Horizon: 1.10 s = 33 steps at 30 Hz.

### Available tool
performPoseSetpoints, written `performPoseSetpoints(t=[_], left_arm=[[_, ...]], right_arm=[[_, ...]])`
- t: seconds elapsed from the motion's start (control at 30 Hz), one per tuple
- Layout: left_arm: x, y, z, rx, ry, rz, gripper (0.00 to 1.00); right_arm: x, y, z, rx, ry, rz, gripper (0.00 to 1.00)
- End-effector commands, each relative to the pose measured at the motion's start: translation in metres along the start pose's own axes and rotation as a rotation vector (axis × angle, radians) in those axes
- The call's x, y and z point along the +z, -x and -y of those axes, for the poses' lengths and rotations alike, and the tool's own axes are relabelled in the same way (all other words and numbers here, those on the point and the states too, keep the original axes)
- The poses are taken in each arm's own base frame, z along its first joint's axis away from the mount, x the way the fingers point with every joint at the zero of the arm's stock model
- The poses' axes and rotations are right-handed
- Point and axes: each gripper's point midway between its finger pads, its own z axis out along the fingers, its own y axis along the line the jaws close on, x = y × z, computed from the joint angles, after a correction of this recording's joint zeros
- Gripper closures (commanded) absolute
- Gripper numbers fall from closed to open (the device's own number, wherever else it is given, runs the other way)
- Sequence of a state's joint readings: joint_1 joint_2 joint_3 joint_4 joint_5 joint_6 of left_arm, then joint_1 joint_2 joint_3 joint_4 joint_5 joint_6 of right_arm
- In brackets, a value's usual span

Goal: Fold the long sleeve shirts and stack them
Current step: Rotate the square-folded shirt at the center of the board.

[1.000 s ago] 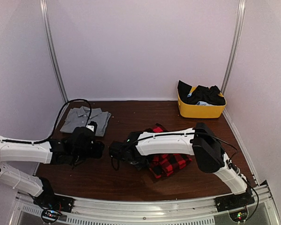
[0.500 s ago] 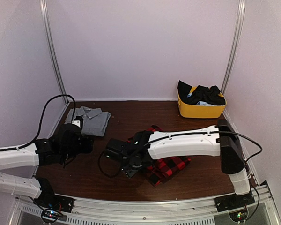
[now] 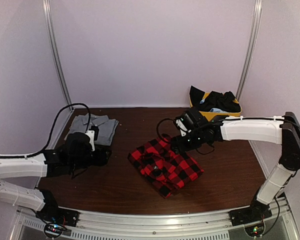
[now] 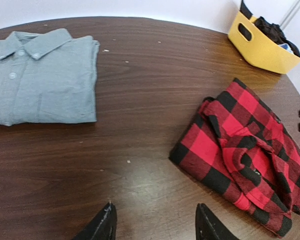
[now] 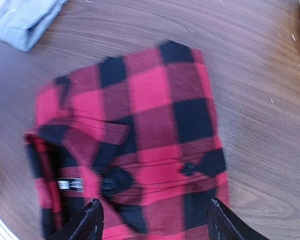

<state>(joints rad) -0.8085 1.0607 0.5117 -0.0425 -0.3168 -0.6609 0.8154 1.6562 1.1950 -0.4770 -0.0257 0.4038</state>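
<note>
The red-and-black check flannel shirt lies folded in a bundle mid-table; it also shows in the left wrist view and fills the right wrist view, its white label at lower left. The grey collared shirt lies folded flat at the back left and shows in the left wrist view. My left gripper is open and empty over bare wood left of the flannel, as the left wrist view shows. My right gripper is open and empty just above the flannel's far right edge.
A yellow plastic bin holding dark clothes stands at the back right corner; it also shows in the left wrist view. Pale walls close the table on three sides. A black cable loops by the left arm.
My right arm has swung back from the left of the flannel to its far right side, uncovering the shirt. My left gripper has moved slightly right.
</note>
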Motion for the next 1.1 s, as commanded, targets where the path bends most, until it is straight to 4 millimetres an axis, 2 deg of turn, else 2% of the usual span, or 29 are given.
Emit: performPoseSetpoints(t=[0.0,0.17,0.23,0.33,0.43,0.5,0.57,0.73,0.77,0.8,0.83,0.9,0.97,1.07], left_arm=[[0.009,-0.009,0.041,-0.046,-0.24,-0.019,0.43],[0.018,-0.019,0.056,-0.068,-0.317,-0.048,0.37],[0.02,-0.019,0.059,-0.07,-0.326,-0.051,0.36],[0.022,-0.021,0.06,-0.069,-0.322,-0.055,0.34],[0.023,-0.022,0.053,-0.075,-0.286,-0.056,0.32],[0.023,-0.019,0.047,-0.077,-0.252,-0.044,0.3],[0.023,-0.015,0.04,-0.072,-0.21,-0.038,0.28],[0.019,0.004,0.016,-0.062,-0.084,-0.024,0.28],[0.016,0.008,0.01,-0.062,-0.057,-0.018,0.28],[0.013,0.012,0.003,-0.064,-0.029,-0.013,0.27],[0.009,0.015,-0.005,-0.065,-0.001,-0.012,0.27],[0.0,0.021,-0.018,-0.073,0.035,0.005,0.25],[-0.01,0.025,-0.026,-0.077,0.053,0.017,0.21],[-0.015,0.02,-0.027,-0.084,0.043,-0.001,0.15]], right_arm=[[0.007,-0.004,0.016,0.044,0.11,0.015,0.26],[0.017,-0.039,0.045,0.133,0.151,-0.019,0.2],[0.02,-0.06,0.051,0.149,0.156,-0.052,0.19],[0.02,-0.086,0.048,0.18,0.2,-0.079,0.19],[0.015,-0.108,0.034,0.21,0.28,-0.093,0.2],[0.012,-0.123,0.015,0.215,0.334,-0.104,0.22],[0.008,-0.127,-0.013,0.211,0.401,-0.085,0.24],[0.002,-0.134,-0.113,0.121,0.553,-0.09,0.24],[0.003,-0.137,-0.136,0.085,0.58,-0.103,0.24],[0.001,-0.128,-0.165,0.047,0.622,-0.092,0.24],[0.001,-0.132,-0.19,-0.004,0.651,-0.103,0.24],[0.008,-0.132,-0.218,-0.071,0.67,-0.12,0.24],[0.007,-0.125,-0.225,-0.107,0.666,-0.111,0.23],[0.004,-0.101,-0.203,-0.123,0.592,-0.062,0.21]])
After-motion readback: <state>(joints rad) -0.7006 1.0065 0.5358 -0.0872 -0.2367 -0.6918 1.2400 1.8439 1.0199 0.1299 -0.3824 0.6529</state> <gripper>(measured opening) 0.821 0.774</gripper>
